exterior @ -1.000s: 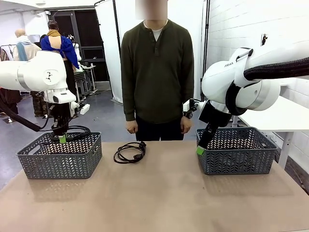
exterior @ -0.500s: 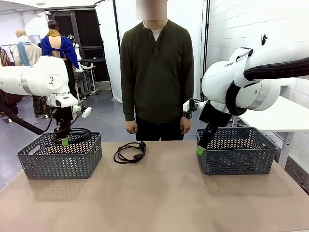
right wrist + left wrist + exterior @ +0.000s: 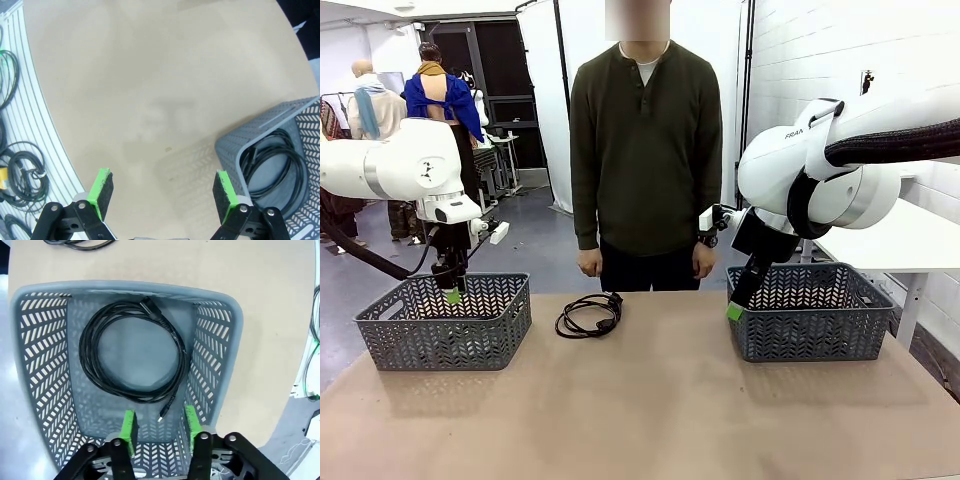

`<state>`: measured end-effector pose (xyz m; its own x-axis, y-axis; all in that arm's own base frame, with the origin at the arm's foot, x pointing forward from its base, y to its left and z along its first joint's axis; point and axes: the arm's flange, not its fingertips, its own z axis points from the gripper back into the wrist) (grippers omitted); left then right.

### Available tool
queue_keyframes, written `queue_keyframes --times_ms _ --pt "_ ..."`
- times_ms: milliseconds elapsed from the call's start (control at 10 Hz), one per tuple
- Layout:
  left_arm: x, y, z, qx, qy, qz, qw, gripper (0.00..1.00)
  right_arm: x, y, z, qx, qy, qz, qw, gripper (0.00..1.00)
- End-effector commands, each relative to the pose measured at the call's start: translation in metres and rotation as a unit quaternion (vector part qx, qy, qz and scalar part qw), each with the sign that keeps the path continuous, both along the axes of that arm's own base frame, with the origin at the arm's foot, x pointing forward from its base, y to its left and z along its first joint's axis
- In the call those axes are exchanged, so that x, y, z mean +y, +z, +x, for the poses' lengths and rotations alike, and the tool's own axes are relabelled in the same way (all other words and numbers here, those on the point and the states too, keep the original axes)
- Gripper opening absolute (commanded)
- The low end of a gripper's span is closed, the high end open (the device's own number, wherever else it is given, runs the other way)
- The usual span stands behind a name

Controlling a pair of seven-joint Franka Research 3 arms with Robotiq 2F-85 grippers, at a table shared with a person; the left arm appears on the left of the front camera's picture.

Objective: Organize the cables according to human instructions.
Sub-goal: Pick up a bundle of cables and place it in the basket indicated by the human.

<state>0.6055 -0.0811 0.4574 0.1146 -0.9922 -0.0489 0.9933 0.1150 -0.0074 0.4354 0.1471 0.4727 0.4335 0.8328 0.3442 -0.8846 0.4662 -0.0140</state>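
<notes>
One black coiled cable (image 3: 588,313) lies on the table in front of the person. A second coiled cable (image 3: 132,355) lies flat on the floor of the left grey basket (image 3: 440,322), its plug end just ahead of my left gripper (image 3: 160,426). That left gripper (image 3: 452,292) hangs over the basket's back part, jaws apart with nothing between them. My right gripper (image 3: 735,310) hovers open by the left wall of the right grey basket (image 3: 810,315). In the right wrist view, the right gripper (image 3: 163,192) is over bare table, and a third coiled cable (image 3: 275,165) lies inside the right basket (image 3: 235,145).
The person (image 3: 645,150) stands at the far edge with both hands down. Bare table stretches between the baskets and toward the front. More cable coils (image 3: 20,172) lie on a white ribbed surface beyond the table edge in the right wrist view.
My left gripper opened and let go of the cable it held over the left basket. The coil dropped below the basket's rim. The right arm has not moved.
</notes>
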Motion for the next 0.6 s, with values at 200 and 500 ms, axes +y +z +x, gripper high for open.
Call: queue_keyframes --times_ms 200,500 --pt "-0.002 0.01 -0.001 -0.001 0.002 0.004 1.0 1.0 0.0 0.0 0.001 -0.001 -0.001 -0.004 1.0 1.0" --pt "-0.01 0.021 0.001 -0.003 0.004 0.006 1.0 1.0 0.0 0.0 0.001 -0.001 -0.001 -0.004 1.0 1.0"
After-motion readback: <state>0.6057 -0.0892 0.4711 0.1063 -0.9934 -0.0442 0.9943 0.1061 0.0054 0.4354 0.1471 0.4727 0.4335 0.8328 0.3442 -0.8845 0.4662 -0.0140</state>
